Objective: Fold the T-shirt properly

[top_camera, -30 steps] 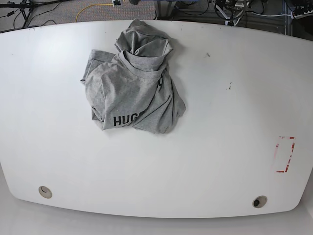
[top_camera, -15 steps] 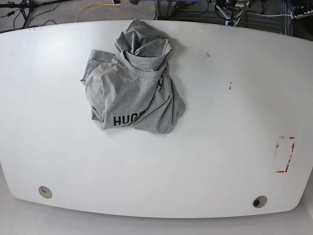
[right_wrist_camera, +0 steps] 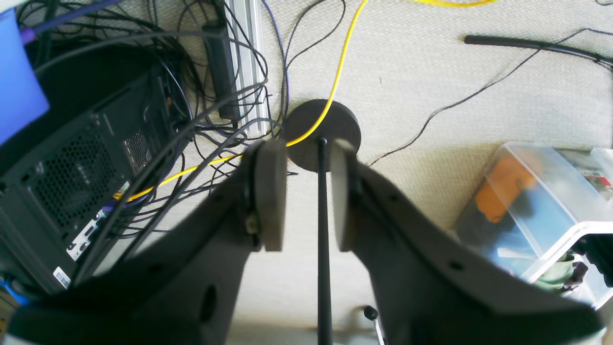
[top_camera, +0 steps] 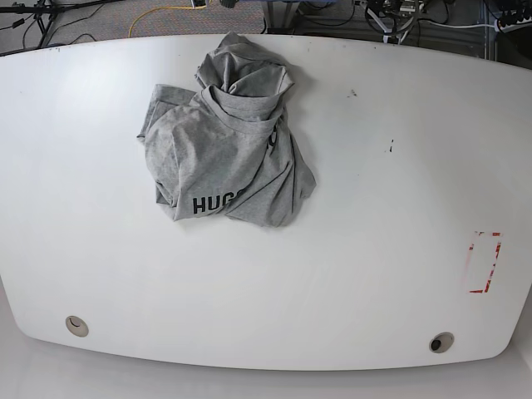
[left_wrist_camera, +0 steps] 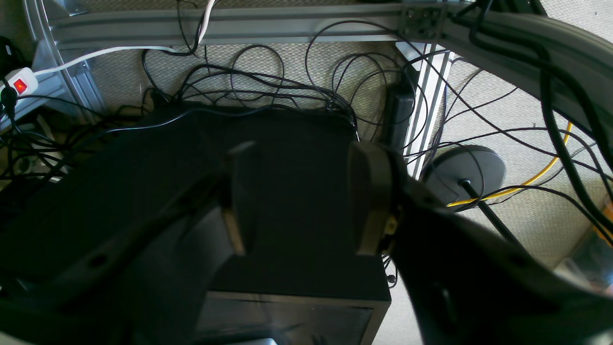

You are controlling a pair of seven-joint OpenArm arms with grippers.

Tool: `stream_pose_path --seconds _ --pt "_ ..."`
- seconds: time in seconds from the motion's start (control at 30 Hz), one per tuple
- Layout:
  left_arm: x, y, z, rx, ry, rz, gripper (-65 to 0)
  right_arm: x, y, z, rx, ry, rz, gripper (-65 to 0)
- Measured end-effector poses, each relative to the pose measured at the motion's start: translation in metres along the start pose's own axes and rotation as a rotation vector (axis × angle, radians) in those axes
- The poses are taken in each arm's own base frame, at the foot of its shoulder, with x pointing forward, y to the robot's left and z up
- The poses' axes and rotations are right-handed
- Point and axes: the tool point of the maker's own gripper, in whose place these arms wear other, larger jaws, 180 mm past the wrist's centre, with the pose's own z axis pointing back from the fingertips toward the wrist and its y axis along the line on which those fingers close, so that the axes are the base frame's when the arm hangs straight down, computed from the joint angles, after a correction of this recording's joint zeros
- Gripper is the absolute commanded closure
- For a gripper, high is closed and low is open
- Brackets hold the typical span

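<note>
A grey T-shirt (top_camera: 226,137) with black lettering lies crumpled in a heap on the white table (top_camera: 357,249), toward the far left of centre. Neither arm shows in the base view. In the left wrist view my left gripper (left_wrist_camera: 299,201) is open, its fingers wide apart over a dark box on the floor, holding nothing. My right gripper (right_wrist_camera: 301,191) stands open with a narrower gap, nothing between its pads; a thin black stand pole only shows behind the gap. Both grippers are off the table, away from the shirt.
A red-and-white tape rectangle (top_camera: 484,262) marks the table's right side, and two round holes (top_camera: 76,325) sit near the front edge. On the floor are a computer case (right_wrist_camera: 72,177), tangled cables, a round stand base (right_wrist_camera: 322,135) and a clear plastic bin (right_wrist_camera: 536,206).
</note>
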Motion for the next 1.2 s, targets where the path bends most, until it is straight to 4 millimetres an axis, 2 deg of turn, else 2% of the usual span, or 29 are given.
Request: stream_pose_path --seconds 0.43,1.2 --pt "0.0011 0.0002 0.0003 0.000 -0.006 -0.004 -27.5 -0.0065 0.0004 0.0011 0.000 0.011 -0.007 -14.9" --pt "0.0022 0.0006 0.0002 0.002 -0.008 0.001 -27.6 -0.0053 0.0028 0.0009 0.004 0.007 -0.003 -14.8"
